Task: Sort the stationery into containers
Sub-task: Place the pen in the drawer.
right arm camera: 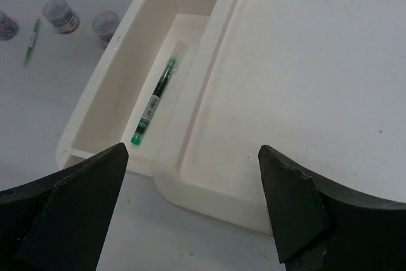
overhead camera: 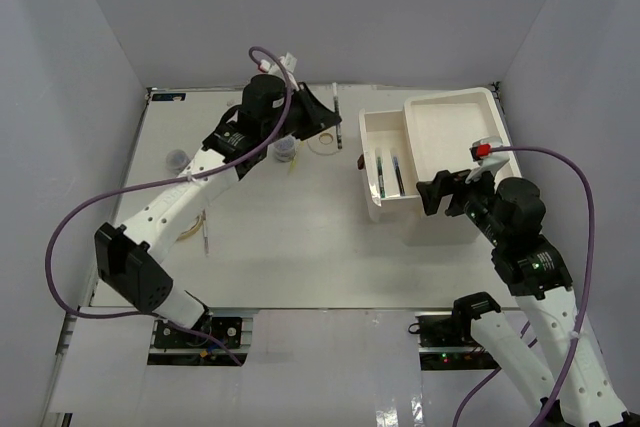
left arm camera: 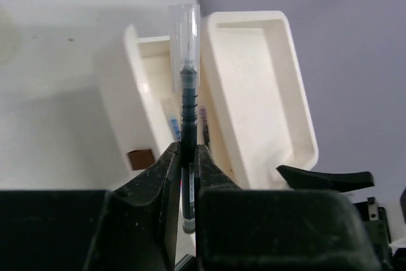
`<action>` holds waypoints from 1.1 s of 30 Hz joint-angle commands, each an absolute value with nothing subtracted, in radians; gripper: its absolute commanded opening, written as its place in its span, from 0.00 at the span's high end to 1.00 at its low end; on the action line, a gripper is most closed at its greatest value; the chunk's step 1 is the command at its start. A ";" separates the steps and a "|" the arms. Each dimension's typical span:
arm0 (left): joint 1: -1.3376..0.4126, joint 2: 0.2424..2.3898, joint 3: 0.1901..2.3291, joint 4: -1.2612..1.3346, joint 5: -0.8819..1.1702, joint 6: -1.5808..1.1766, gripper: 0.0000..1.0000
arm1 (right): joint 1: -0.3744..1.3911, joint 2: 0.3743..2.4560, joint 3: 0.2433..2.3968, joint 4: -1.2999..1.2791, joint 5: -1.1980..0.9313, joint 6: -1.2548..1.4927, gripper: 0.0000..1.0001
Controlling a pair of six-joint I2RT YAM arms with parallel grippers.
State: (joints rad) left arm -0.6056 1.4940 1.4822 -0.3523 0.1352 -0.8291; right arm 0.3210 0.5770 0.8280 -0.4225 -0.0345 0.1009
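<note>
Dark pen (left arm camera: 188, 93): was pinched across its lower barrel, with its clear cap pointing to the back of the table, left of the organiser.
Left gripper (left arm camera: 186, 157): was closed narrow on the barrel, one pad on either side, with the pen crosswise to the fingers.
Right gripper (right arm camera: 190, 163): was spread wide and held nothing, poised above the organiser's near corner.
Organiser (overhead camera: 455, 107): was white and boxy with a shallow tray top, and stood at the far right of the table (overhead camera: 300, 227).
Drawer (overhead camera: 372, 147): was pulled out to the left, with a green pen (right arm camera: 154, 101) lying lengthwise inside; the top view showed two pens there.
Handling: was judged light, stiff and smooth. A round plastic barrel was likely to roll or pivot in so narrow a pinch, and the cap might pull off if gripped alone.
Hold: was best taken mid-barrel, across the long axis, much as seen here.
Loose items: were jars (overhead camera: 285, 149) and a tape ring (overhead camera: 322, 144), lying on the table near the left arm.
</note>
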 commanded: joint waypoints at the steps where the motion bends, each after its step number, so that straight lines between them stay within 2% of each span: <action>1: -0.656 1.589 1.571 -0.298 0.232 -0.873 0.92 | 0.322 0.601 0.880 -0.445 -0.046 0.127 0.10; 6: -0.716 1.724 1.678 -0.267 0.216 -0.910 0.88 | 0.324 0.623 0.920 -0.449 -0.040 0.147 0.10; 12: -0.736 1.779 1.669 -0.212 0.202 -0.950 0.78 | 0.324 0.655 0.966 -0.454 -0.003 0.147 0.10; 13: -0.739 1.793 1.669 -0.209 0.207 -0.951 0.74 | 0.322 0.669 0.983 -0.454 -0.003 0.146 0.10; 14: -0.741 1.802 1.670 -0.207 0.215 -0.953 0.65 | 0.324 0.684 1.003 -0.456 -0.005 0.146 0.10; 15: -0.741 1.802 1.671 -0.207 0.218 -0.951 0.65 | 0.324 0.684 1.003 -0.456 -0.003 0.144 0.10; 16: -0.741 1.805 1.672 -0.206 0.221 -0.947 0.55 | 0.324 0.702 1.021 -0.460 -0.005 0.143 0.10; 19: -0.741 1.795 1.667 -0.207 0.212 -0.913 0.45 | 0.322 0.736 1.046 -0.474 0.051 0.132 0.10; 22: -0.741 1.770 1.670 -0.222 0.187 -0.865 0.27 | 0.324 0.775 1.081 -0.482 0.081 0.121 0.10; 26: -0.736 1.741 1.677 -0.280 0.178 -0.779 0.23 | 0.321 0.833 1.121 -0.480 0.135 0.112 0.10; 33: -0.670 1.609 1.575 -0.359 0.149 -0.592 0.26 | 0.314 0.971 1.178 -0.477 0.210 0.069 0.10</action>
State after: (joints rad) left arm -0.7048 1.7351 1.6043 -0.3038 0.1780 -0.7147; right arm 0.3206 0.9386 1.1252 -0.4862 0.1600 0.1013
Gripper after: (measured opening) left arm 0.747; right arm 0.900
